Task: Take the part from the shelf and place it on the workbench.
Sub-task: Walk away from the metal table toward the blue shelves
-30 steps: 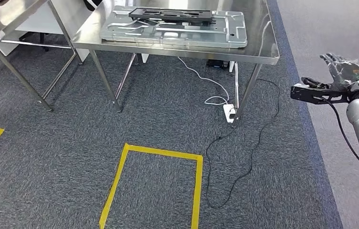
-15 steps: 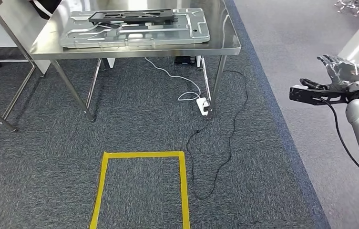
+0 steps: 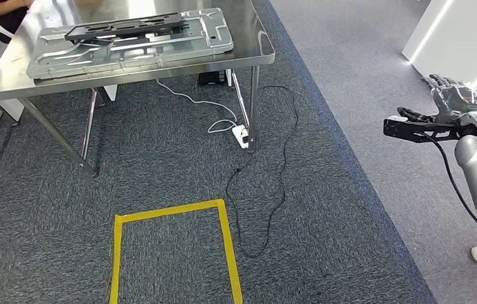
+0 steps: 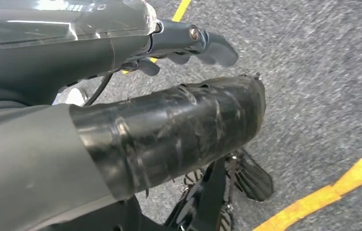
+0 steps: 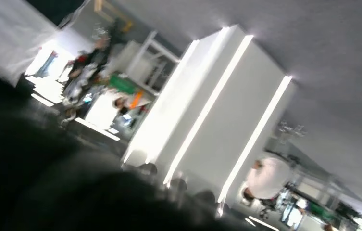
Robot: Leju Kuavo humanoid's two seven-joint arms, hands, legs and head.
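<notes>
On the steel workbench (image 3: 248, 60) lies the black part (image 3: 125, 26) atop a grey metal panel (image 3: 131, 45); well right of it, the right hand (image 3: 452, 98) is raised with fingers spread, holding nothing; left hand is open and empty.

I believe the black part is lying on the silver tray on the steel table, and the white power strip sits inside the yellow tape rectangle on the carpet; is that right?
Not quite. The head view shows the white power strip on the carpet beside the steel table leg, outside the yellow tape rectangle. The black part does lie on the silver tray.
</notes>
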